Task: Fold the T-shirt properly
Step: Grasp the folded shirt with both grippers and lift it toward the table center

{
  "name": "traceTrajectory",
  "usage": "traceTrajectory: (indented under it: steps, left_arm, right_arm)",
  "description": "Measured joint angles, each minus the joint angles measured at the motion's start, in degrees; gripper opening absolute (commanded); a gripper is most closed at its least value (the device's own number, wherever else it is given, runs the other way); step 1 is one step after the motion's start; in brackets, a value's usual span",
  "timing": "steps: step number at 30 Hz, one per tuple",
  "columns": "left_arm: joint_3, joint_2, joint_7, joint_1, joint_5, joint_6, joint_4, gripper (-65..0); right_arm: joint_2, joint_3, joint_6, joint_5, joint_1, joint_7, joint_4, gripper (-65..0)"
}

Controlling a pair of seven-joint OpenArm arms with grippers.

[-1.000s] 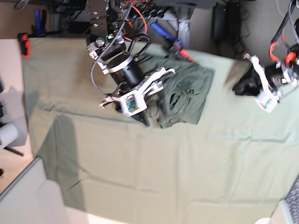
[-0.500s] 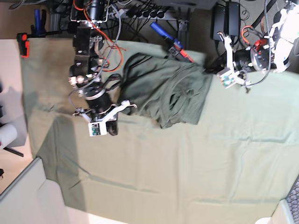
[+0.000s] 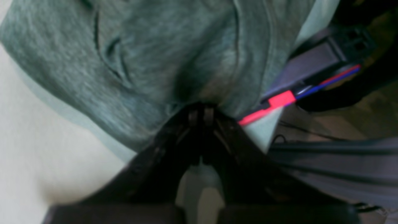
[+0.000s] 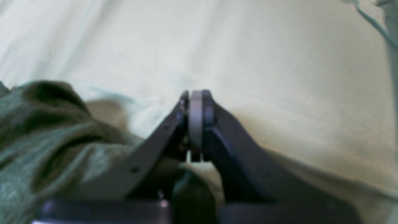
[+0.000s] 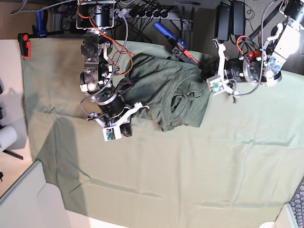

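The dark olive T-shirt (image 5: 166, 90) lies rumpled and partly folded near the back of the pale green tablecloth (image 5: 190, 166). My left gripper (image 5: 207, 78) is at the shirt's right corner. In the left wrist view the left gripper (image 3: 199, 107) is shut, and the T-shirt (image 3: 155, 62) puckers into its tips. My right gripper (image 5: 126, 130) hovers above the cloth just off the shirt's lower left edge. In the right wrist view the right gripper (image 4: 196, 96) is shut with nothing between the pads, and the T-shirt (image 4: 37, 130) is bunched to its left.
A red and blue clamp (image 5: 178, 46) sits at the table's back edge beside the shirt, also seen as the clamp (image 3: 279, 99) in the left wrist view. An orange clamp (image 5: 23, 45) holds the back left corner. Cables hang behind the table. A grey board (image 5: 23, 199) stands at the front left.
The right arm moved down and left off the shirt, then shut above the bare cloth. The left arm swung in to the shirt's right corner and shut there.
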State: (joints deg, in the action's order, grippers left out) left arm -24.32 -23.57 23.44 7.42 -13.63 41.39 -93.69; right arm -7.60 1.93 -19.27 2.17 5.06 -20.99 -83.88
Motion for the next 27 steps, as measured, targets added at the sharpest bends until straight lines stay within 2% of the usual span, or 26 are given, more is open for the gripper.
traceTrajectory:
  steps: [10, 21, 27]
  left_arm:
    - [-0.2, 4.7, -2.4, -11.2, -2.3, 1.2, 13.9, -65.0]
    - [-0.1, 6.0, -6.4, -24.1, -0.8, 0.8, 29.3, -65.0]
    - [0.1, 10.4, -7.0, -30.2, 0.9, 0.2, 38.0, -65.0]
  right_arm:
    - [-0.2, -0.1, 0.0, 0.0, -0.1, -1.0, 0.0, -65.0]
    - [-5.3, -0.1, 0.0, -0.1, -0.1, -2.0, -0.5, -65.0]
    - [-5.4, -0.1, 0.0, 1.9, -0.2, -3.2, -0.6, -65.0]
